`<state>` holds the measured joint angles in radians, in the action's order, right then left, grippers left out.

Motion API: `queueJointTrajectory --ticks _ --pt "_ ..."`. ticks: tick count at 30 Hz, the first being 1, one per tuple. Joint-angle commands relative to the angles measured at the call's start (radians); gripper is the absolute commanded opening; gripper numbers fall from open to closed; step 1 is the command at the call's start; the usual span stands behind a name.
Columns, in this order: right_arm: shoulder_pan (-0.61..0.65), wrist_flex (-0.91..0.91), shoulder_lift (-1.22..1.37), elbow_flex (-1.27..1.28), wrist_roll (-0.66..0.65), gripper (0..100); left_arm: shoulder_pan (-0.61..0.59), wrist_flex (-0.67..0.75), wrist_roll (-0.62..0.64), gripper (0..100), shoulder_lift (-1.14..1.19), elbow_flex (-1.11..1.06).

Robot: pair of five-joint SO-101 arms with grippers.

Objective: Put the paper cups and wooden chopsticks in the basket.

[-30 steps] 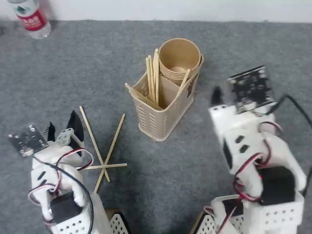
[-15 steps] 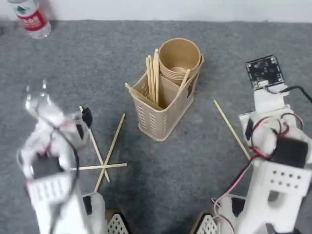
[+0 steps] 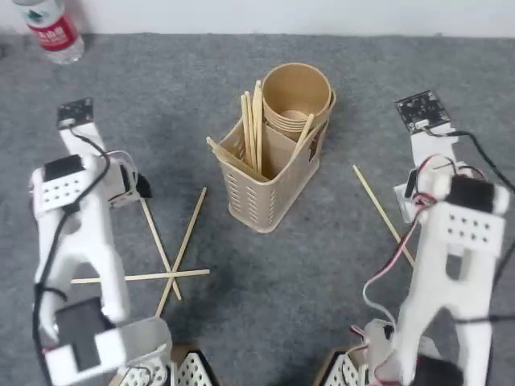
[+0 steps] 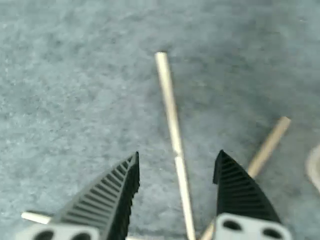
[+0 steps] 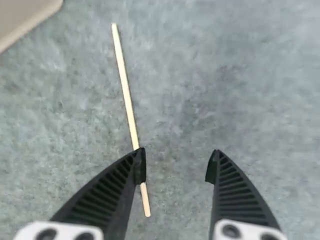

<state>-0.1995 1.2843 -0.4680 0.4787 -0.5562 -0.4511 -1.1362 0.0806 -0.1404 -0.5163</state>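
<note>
A tan slotted basket (image 3: pixel 269 189) stands mid-table with stacked paper cups (image 3: pixel 296 95) and several wooden chopsticks (image 3: pixel 252 133) upright in it. Three loose chopsticks (image 3: pixel 182 249) lie crossed to its left, and one chopstick (image 3: pixel 380 211) lies to its right. My left gripper (image 4: pixel 177 157) hangs open over the crossed ones, with one chopstick (image 4: pixel 171 112) running between its fingers and a second chopstick (image 4: pixel 268 146) off to the side. My right gripper (image 5: pixel 177 155) is open well above the carpet, and the lone chopstick (image 5: pixel 127 97) passes under one finger.
A plastic bottle (image 3: pixel 50 28) with a red label lies at the far left corner of the grey carpet (image 3: pixel 177 104). The arm bases stand at the near edge. A white wall strip borders the far side.
Both arms have lowered toward the carpet. The left gripper now hangs over the crossed chopsticks. The right arm's move uncovered the lone chopstick.
</note>
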Motion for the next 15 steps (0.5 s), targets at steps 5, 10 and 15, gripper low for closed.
queueJointTrajectory --ticks 5,10,15 --pt "-0.104 -0.186 0.189 -0.003 -0.011 19.8 0.000 0.112 -0.038 23 0.123 0.039" --pt "-0.159 -0.262 0.289 -0.008 -0.012 19.8 0.025 0.160 -0.020 23 0.222 0.073" --pt "-0.147 -0.283 0.361 -0.009 -0.055 19.8 0.018 0.155 0.014 23 0.376 0.153"
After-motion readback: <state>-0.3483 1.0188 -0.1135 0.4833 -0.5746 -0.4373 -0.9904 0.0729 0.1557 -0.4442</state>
